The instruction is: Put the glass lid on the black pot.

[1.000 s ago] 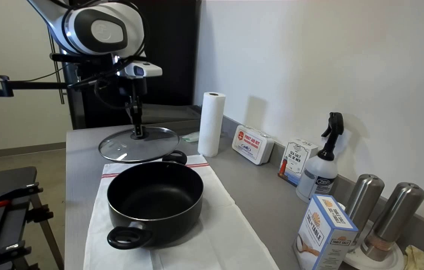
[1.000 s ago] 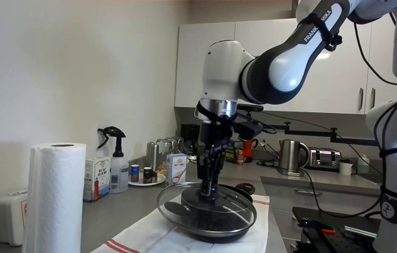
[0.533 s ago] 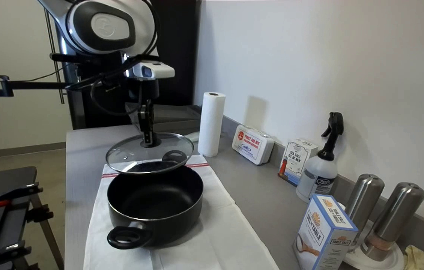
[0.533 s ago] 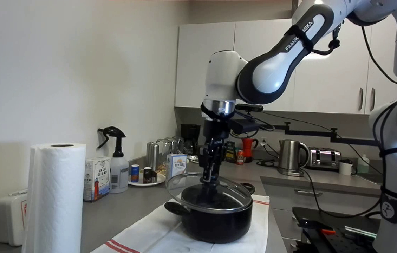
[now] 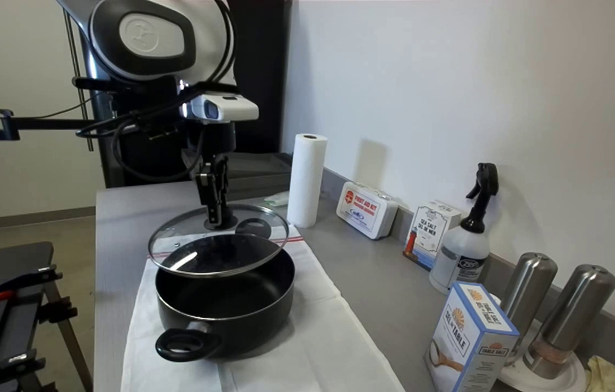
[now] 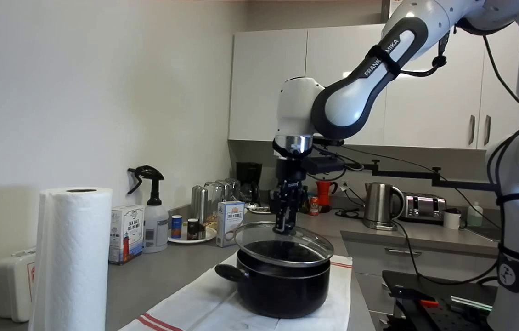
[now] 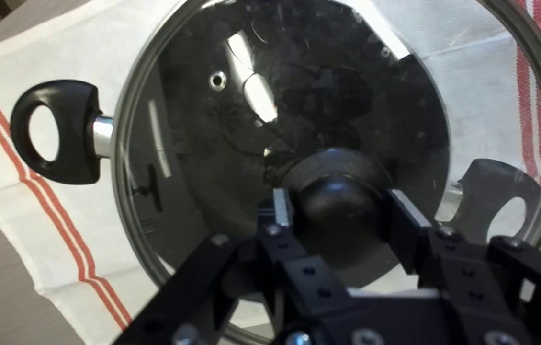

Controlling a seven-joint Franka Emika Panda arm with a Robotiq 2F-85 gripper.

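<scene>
glass lid is being held by its dark knob above the black pot, that knob being gripped by the narrowed gripper, a finger being set at either side. in an exterior view the arm is being stretched in from the right, its forearm being slanted downward and its wrist being pointed down toward the lid. the pot is being supported by a white cloth with red stripes, which is being spread over a grey counter. along a pale wall a paper towel roll, a first aid kit and a spray bottle are being lined up; white cupboards are being shown above a steel kettle. the lid's knob side is being turned upward, and its disc is being tilted, the edge toward the wall being higher. in an exterior view the metal rim is being shown as an ellipse, its long axis being slanted from lower left to upper right.
</scene>
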